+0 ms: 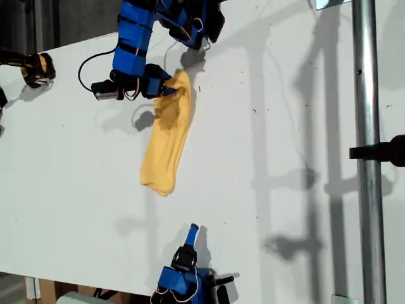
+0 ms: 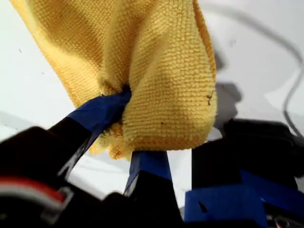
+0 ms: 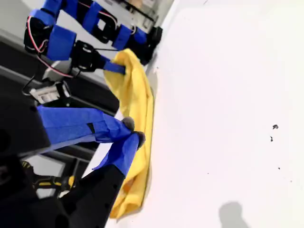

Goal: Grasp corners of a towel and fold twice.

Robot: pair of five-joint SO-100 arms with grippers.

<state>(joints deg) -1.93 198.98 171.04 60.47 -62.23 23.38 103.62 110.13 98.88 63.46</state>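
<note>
The yellow-orange towel lies on the white table as a long, narrow folded strip. Its upper end is lifted a little off the table, with my first gripper shut on it. The first wrist view shows the bunched cloth pinched between the blue-taped fingers. The corners are lost in the folds. The strip's lower end rests flat. My second gripper is near the exterior view's bottom edge, apart from the towel, its fingertips pressed together on nothing, the towel beyond them.
A yellow-and-black tool sits at the exterior view's upper left. A black cable loops beside the first arm. A metal pole with a black clamp runs down the exterior view's right side.
</note>
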